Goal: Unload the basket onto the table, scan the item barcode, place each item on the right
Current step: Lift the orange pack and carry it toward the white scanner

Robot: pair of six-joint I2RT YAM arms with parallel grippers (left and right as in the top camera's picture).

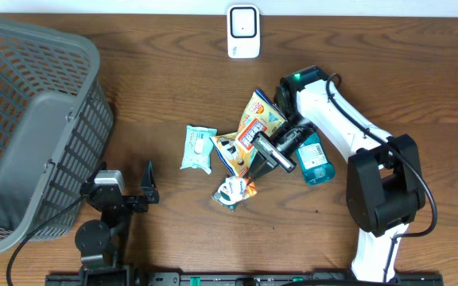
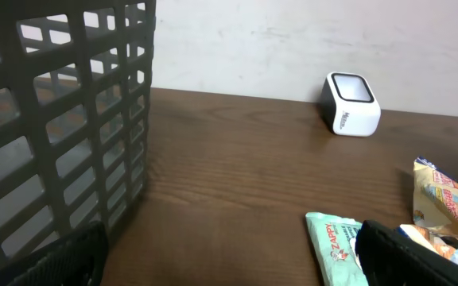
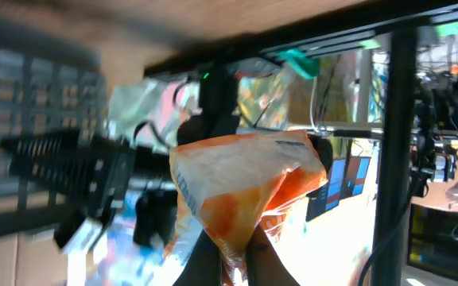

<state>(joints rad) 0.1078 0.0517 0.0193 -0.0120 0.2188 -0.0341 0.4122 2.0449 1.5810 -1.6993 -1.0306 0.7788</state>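
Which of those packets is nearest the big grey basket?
The mint-green packet: it lies leftmost, toward the basket, while the yellow snack bag and the small orange-and-white packet sit farther right.

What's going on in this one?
The right gripper is shut on an orange and white crinkly packet, at the pile of snack packets in the middle of the brown wooden table. The small white barcode scanner sits at the table's far edge, and the packet has not yet been brought in front of it. The left gripper hangs open and empty beside the dark grey plastic basket.
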